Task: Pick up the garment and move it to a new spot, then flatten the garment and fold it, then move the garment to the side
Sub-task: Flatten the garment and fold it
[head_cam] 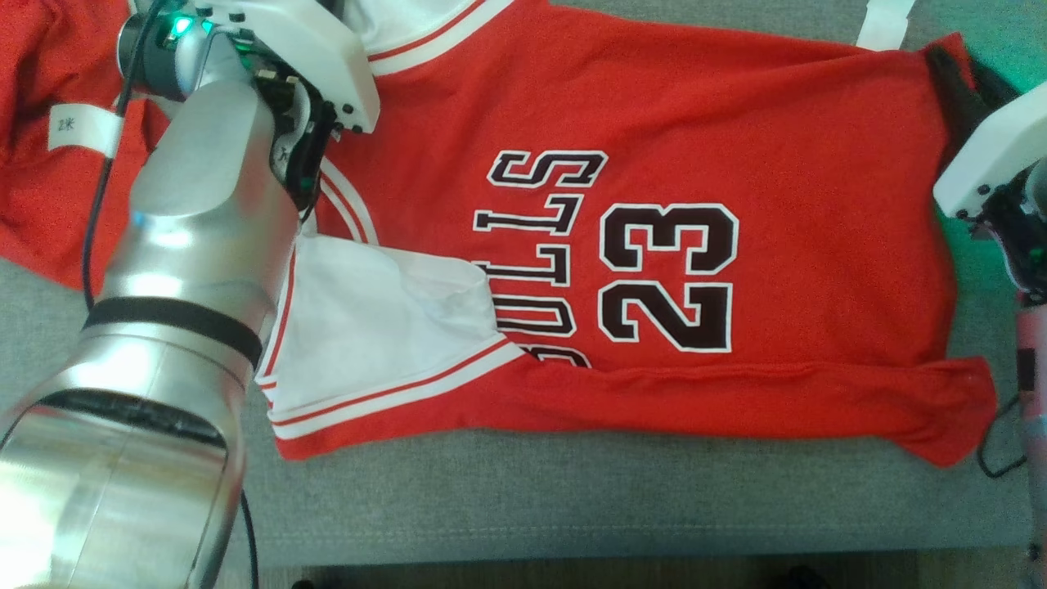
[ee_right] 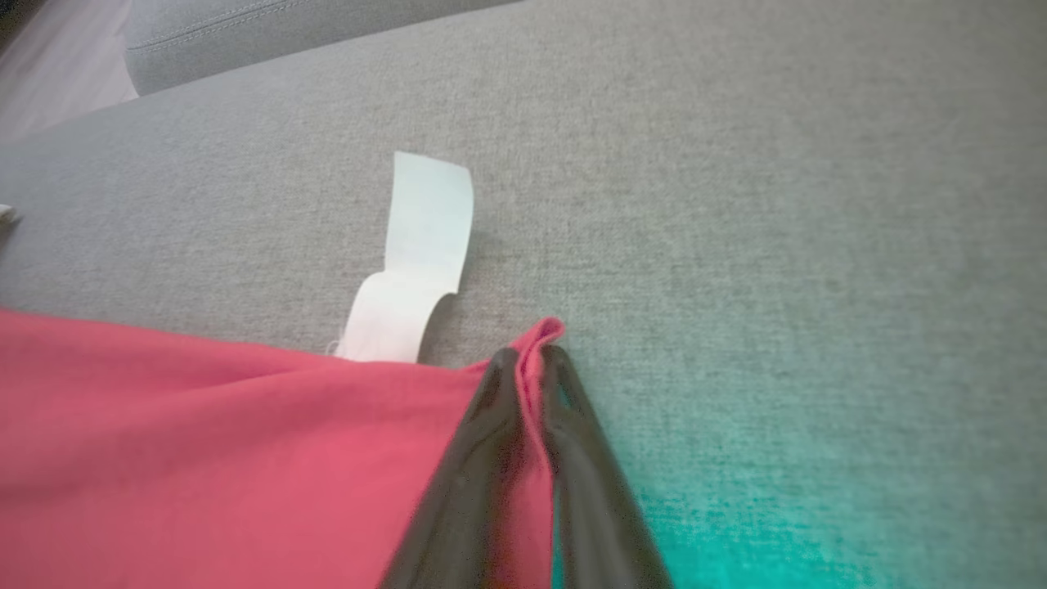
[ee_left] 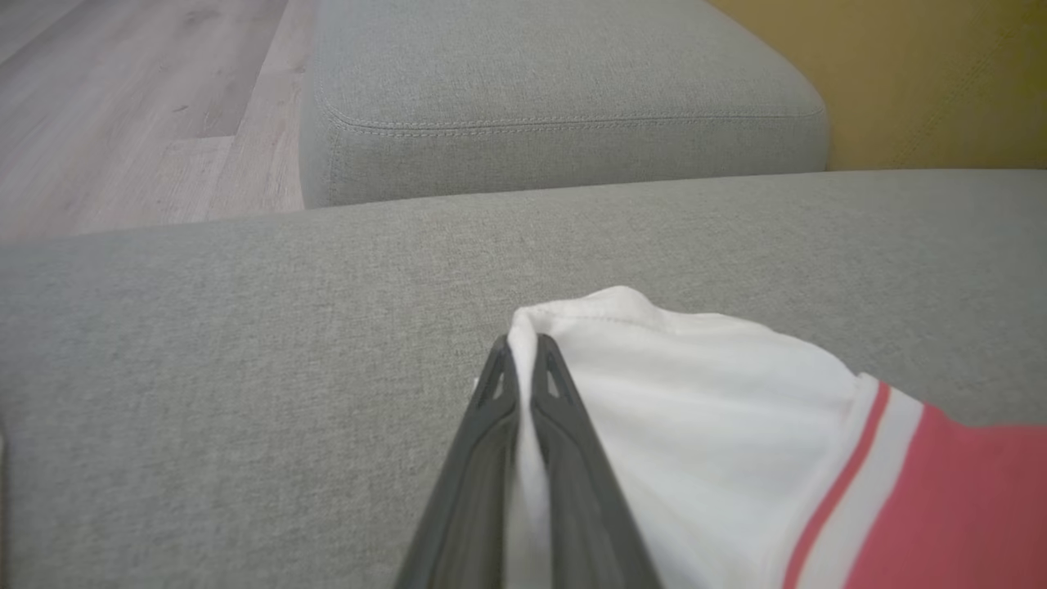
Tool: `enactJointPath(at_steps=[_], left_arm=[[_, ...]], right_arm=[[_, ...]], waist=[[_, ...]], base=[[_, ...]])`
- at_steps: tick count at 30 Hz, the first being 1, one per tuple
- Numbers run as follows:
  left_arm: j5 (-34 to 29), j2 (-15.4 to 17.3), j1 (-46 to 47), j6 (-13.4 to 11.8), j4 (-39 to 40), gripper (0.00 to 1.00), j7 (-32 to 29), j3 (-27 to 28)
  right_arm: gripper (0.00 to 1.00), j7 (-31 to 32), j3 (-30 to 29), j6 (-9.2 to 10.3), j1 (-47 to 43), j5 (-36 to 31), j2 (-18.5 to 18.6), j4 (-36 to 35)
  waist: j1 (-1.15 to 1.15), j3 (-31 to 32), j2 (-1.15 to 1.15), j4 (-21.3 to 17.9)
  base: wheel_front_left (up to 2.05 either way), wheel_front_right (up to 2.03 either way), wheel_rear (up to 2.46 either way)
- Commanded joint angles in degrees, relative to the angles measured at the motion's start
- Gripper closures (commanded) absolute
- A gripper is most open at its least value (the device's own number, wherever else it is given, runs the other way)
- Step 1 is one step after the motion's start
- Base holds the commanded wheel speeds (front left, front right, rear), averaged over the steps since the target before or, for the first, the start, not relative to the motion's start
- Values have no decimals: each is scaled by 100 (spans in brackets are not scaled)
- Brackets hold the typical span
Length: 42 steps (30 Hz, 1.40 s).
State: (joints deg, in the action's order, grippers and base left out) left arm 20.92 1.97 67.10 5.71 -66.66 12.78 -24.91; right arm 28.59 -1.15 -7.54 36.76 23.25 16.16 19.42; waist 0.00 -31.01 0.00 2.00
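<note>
Spanning most of the head view, the grey cushion (head_cam: 572,507) carries everything; its near edge runs along the bottom, w/ wood floor (ee_left: 123,106) past it in the left wrist view. The garment (head_cam: 736,147), a red "23" jersey, lies flat across the cushion's middle, collar end twd the left edge, hem twd the right edge. Its near long side looks turned in: a red band sits doubled along the near edge, and the white sleeve panel (head_cam: 368,327) laps over the lettering.

L arm (head_cam: 188,245) reaches over the collar end. The left jaws are clenched on a pinch of white sleeve cloth (ee_left: 622,327) near the far-left corner. R arm (head_cam: 994,164) sits by the far-right corner. The right jaws are pinched on the red hem corner (ee_right: 544,331), just beside a white label (ee_right: 417,270).

Prob. reason for the paired hold: w/ both far corners gripped, the far side can be carried over evenly, no skew. Fold stage, approx midway.
</note>
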Motion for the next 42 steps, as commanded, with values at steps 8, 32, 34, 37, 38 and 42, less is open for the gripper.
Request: enactJointPath(at_steps=[8, 32, 34, 37, 38, 42], left_arm=[[126, 319, 57, -100, 541, 100, 198, 222], [-182, 772, -3858, -708, 5355, 100, 221, 776], [-148, 794, -4288, -794, 5579, 100, 187, 762], [-37, 799, -4855, -917, 5879, 100, 61, 768], [12, 798, -5019, -941, 5953, 100, 4, 766], [157, 796, -5483, -1014, 6066, 100, -224, 731]], right_arm=[[100, -722, -157, 5, -236, 13, -10, -970], [100, -1977, -72, 5, -1876, 405, -185, -1405], [100, -2038, -58, 5, -2080, 389, -220, -1469], [100, -2084, -40, 5, -2344, 353, -282, -1530], [100, -2107, -48, 5, -2423, 355, -321, -1554], [100, -2187, -36, 5, -2662, 321, -403, -1582]], waist=[[0, 88, 0, 50], [0, 635, 0, 184], [0, 678, 0, 174], [0, 753, 0, 154], [0, 779, 0, 153], [0, 849, 0, 138]], base=[[0, 0, 0], [0, 0, 0], [0, 0, 0], [0, 0, 0], [0, 0, 0], [0, 0, 0]])
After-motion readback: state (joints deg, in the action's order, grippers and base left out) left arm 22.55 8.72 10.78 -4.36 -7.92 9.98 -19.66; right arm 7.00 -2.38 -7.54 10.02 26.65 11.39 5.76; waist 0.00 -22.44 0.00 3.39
